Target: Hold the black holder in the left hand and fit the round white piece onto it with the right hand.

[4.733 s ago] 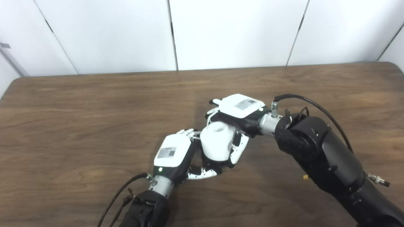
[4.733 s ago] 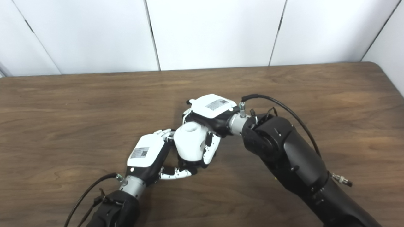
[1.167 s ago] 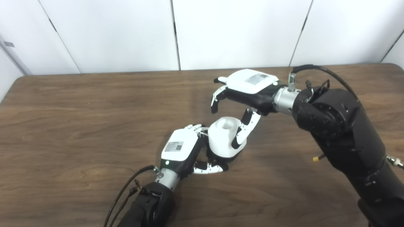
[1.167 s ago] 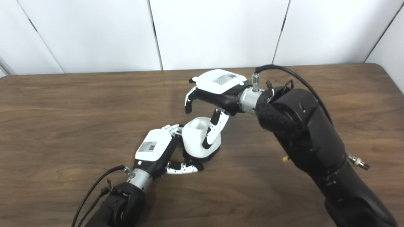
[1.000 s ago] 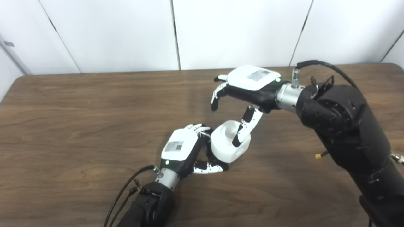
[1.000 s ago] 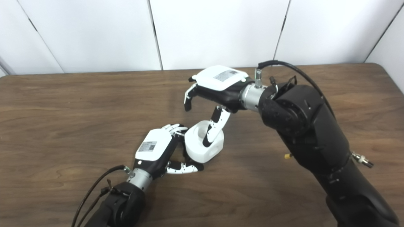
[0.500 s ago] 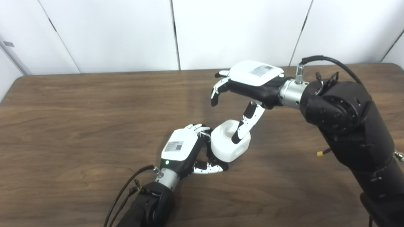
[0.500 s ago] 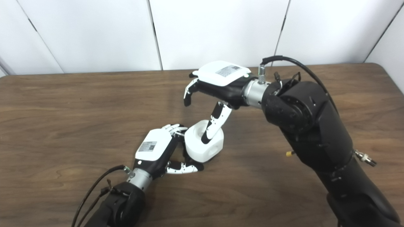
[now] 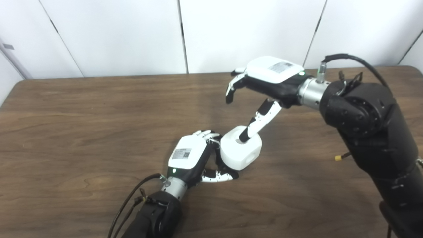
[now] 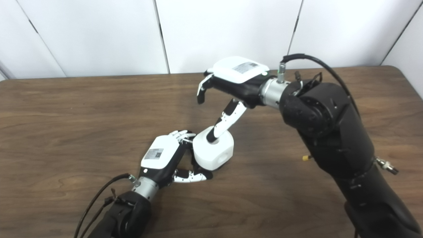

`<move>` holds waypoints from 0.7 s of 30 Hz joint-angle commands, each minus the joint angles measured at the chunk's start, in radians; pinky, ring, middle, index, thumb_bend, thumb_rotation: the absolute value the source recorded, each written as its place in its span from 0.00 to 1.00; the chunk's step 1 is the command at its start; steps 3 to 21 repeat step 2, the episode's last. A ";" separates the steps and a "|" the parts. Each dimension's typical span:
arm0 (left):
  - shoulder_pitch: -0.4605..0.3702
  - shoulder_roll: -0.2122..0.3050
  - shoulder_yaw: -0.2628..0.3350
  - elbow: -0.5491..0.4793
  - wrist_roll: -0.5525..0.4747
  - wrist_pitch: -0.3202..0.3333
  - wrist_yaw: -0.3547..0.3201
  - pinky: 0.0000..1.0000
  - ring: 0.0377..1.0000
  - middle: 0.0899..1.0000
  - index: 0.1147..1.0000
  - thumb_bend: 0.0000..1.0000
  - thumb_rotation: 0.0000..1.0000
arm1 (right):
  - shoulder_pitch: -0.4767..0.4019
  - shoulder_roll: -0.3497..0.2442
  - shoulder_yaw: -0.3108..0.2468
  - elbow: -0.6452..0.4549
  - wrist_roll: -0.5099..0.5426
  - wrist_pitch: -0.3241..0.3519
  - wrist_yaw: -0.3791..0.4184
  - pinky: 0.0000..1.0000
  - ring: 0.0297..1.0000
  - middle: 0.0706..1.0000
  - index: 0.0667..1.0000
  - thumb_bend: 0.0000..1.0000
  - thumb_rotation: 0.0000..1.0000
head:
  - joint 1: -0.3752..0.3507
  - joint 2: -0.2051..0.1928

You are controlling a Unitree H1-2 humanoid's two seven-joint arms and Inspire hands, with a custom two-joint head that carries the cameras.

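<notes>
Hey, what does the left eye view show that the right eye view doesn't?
Only the left eye view shows the table's rounded far-left corner and a small grey fitting on the wall.

Only the right eye view shows the silver connector on the right forearm in full.

Both show the left hand closed at the base of the round white piece, and the open right hand raised above it, thumb reaching down toward its top. The black holder is hidden.

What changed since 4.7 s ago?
The right hand let go of the white piece, opened, and rose away toward the far right; only its thumb still reaches down over the piece's hollow. The piece now sits lower and tilted. The left hand stayed closed at its base on the table.
</notes>
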 commanded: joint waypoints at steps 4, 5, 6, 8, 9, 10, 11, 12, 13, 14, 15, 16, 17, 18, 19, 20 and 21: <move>0.076 0.052 0.002 0.043 0.000 0.072 -0.129 0.88 0.87 0.79 0.61 0.83 0.29 | -0.048 -0.034 -0.036 -0.035 -0.008 0.018 -0.019 0.91 0.97 0.84 0.66 0.98 0.63 | 0.001 -0.002; 0.076 0.052 0.002 0.043 0.000 0.072 -0.129 0.88 0.87 0.79 0.61 0.83 0.29 | -0.048 -0.034 -0.036 -0.035 -0.008 0.018 -0.019 0.91 0.97 0.84 0.66 0.98 0.63 | 0.001 -0.002; 0.076 0.052 0.002 0.043 0.000 0.072 -0.129 0.88 0.87 0.79 0.61 0.83 0.29 | -0.048 -0.034 -0.036 -0.035 -0.008 0.018 -0.019 0.91 0.97 0.84 0.66 0.98 0.63 | 0.001 -0.002; 0.076 0.052 0.002 0.043 0.000 0.072 -0.129 0.88 0.87 0.79 0.61 0.83 0.29 | -0.048 -0.034 -0.036 -0.035 -0.008 0.018 -0.019 0.91 0.97 0.84 0.66 0.98 0.63 | 0.001 -0.002; 0.076 0.052 0.002 0.043 0.000 0.072 -0.129 0.88 0.87 0.79 0.61 0.83 0.29 | -0.048 -0.034 -0.036 -0.035 -0.008 0.018 -0.019 0.91 0.97 0.84 0.66 0.98 0.63 | 0.001 -0.002; 0.076 0.052 0.002 0.043 0.000 0.072 -0.129 0.88 0.87 0.79 0.61 0.83 0.29 | -0.048 -0.034 -0.036 -0.035 -0.008 0.018 -0.019 0.91 0.97 0.84 0.66 0.98 0.63 | 0.001 -0.002; 0.076 0.052 0.002 0.043 0.000 0.072 -0.129 0.88 0.87 0.79 0.61 0.83 0.29 | -0.048 -0.034 -0.036 -0.035 -0.008 0.018 -0.019 0.91 0.97 0.84 0.66 0.98 0.63 | 0.001 -0.002; 0.076 0.052 0.002 0.043 0.000 0.072 -0.129 0.88 0.87 0.79 0.61 0.83 0.29 | -0.048 -0.034 -0.036 -0.035 -0.008 0.018 -0.019 0.91 0.97 0.84 0.66 0.98 0.63 | 0.001 -0.002; 0.076 0.052 0.002 0.043 0.000 0.072 -0.129 0.88 0.87 0.79 0.61 0.83 0.29 | -0.048 -0.034 -0.036 -0.035 -0.008 0.018 -0.019 0.91 0.97 0.84 0.66 0.98 0.63 | 0.001 -0.002; 0.076 0.052 0.002 0.043 0.000 0.072 -0.129 0.88 0.87 0.79 0.61 0.83 0.29 | -0.048 -0.034 -0.036 -0.035 -0.008 0.018 -0.019 0.91 0.97 0.84 0.66 0.98 0.63 | 0.001 -0.002; 0.076 0.052 0.002 0.043 0.000 0.072 -0.129 0.88 0.87 0.79 0.61 0.83 0.29 | -0.048 -0.034 -0.036 -0.035 -0.008 0.018 -0.019 0.91 0.97 0.84 0.66 0.98 0.63 | 0.001 -0.002; 0.076 0.052 0.002 0.043 0.000 0.072 -0.129 0.88 0.87 0.79 0.61 0.83 0.29 | -0.048 -0.034 -0.036 -0.035 -0.008 0.018 -0.019 0.91 0.97 0.84 0.66 0.98 0.63 | 0.001 -0.002; 0.076 0.052 0.002 0.043 0.000 0.072 -0.129 0.88 0.87 0.79 0.61 0.83 0.29 | -0.048 -0.034 -0.036 -0.035 -0.008 0.018 -0.019 0.91 0.97 0.84 0.66 0.98 0.63 | 0.001 -0.002; 0.076 0.052 0.002 0.043 0.000 0.072 -0.129 0.88 0.87 0.79 0.61 0.83 0.29 | -0.048 -0.034 -0.036 -0.035 -0.008 0.018 -0.019 0.91 0.97 0.84 0.66 0.98 0.63 | 0.001 -0.002; 0.076 0.052 0.002 0.043 0.000 0.072 -0.129 0.88 0.87 0.79 0.61 0.83 0.29 | -0.048 -0.034 -0.036 -0.035 -0.008 0.018 -0.019 0.91 0.97 0.84 0.66 0.98 0.63 | 0.001 -0.002; 0.076 0.052 0.002 0.043 0.000 0.072 -0.129 0.88 0.87 0.79 0.61 0.83 0.29 | -0.048 -0.034 -0.036 -0.035 -0.008 0.018 -0.019 0.91 0.97 0.84 0.66 0.98 0.63 | 0.001 -0.002; 0.076 0.052 0.002 0.043 0.000 0.072 -0.129 0.88 0.87 0.79 0.61 0.83 0.29 | -0.048 -0.034 -0.036 -0.035 -0.008 0.018 -0.019 0.91 0.97 0.84 0.66 0.98 0.63 | 0.001 -0.002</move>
